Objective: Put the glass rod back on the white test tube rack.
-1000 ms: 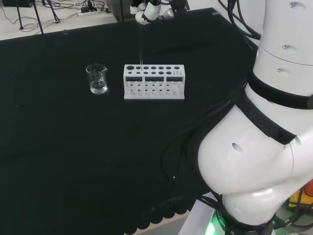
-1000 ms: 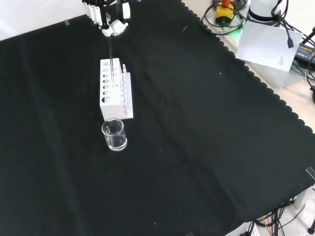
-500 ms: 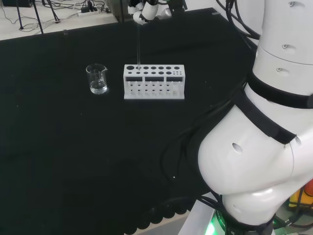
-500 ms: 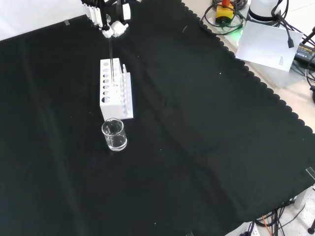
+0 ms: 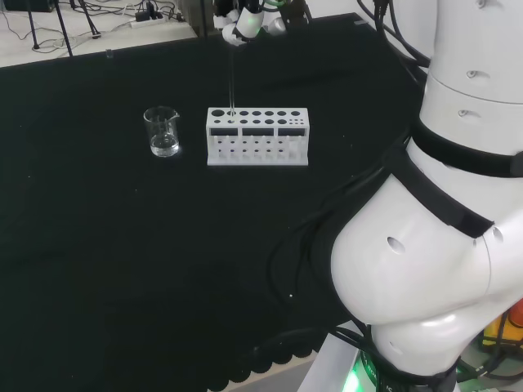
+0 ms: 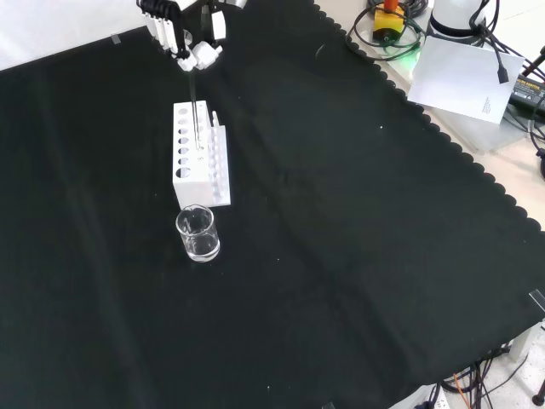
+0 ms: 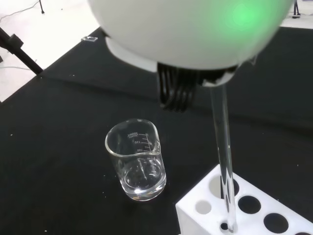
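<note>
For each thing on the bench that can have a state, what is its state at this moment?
Hand: above the rack, fingers closed on the top of the rod.
Glass rod: upright, its lower tip at a hole of the rack.
White rack: standing on the cloth.
Beaker: upright beside the rack; contents cannot be told.

Printed graduation scale on the clear beaker (image 7: 137, 164) standing near the hand (image 7: 195, 34), its figures too small to read, no other legible text
</note>
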